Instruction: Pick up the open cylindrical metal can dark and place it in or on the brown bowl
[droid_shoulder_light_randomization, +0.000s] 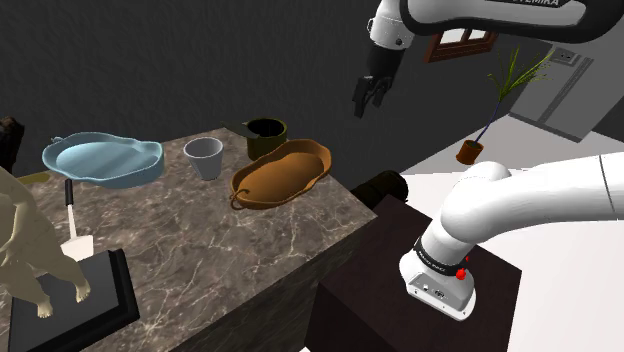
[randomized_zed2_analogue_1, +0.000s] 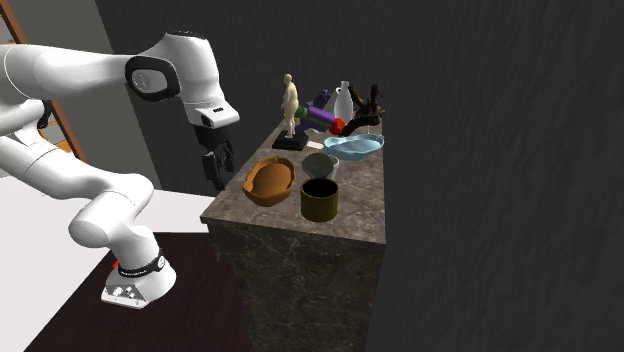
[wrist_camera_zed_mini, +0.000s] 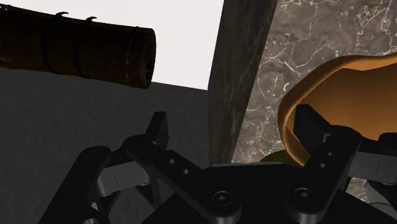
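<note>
Pincer (droid_shoulder_light_randomization: 372, 95), apart and empty, hovers off the bench (droid_shoulder_light_randomization: 200, 240) in the approach step; next, reach the dark can (droid_shoulder_light_randomization: 266, 136), shoulder-view eleven o'clock of the brown bowl (droid_shoulder_light_randomization: 285, 172).

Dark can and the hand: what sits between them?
The brown bowl. In the second exterior view it lies on the marble counter, between the open hand, which is beside the counter's edge, and the dark can.
</note>
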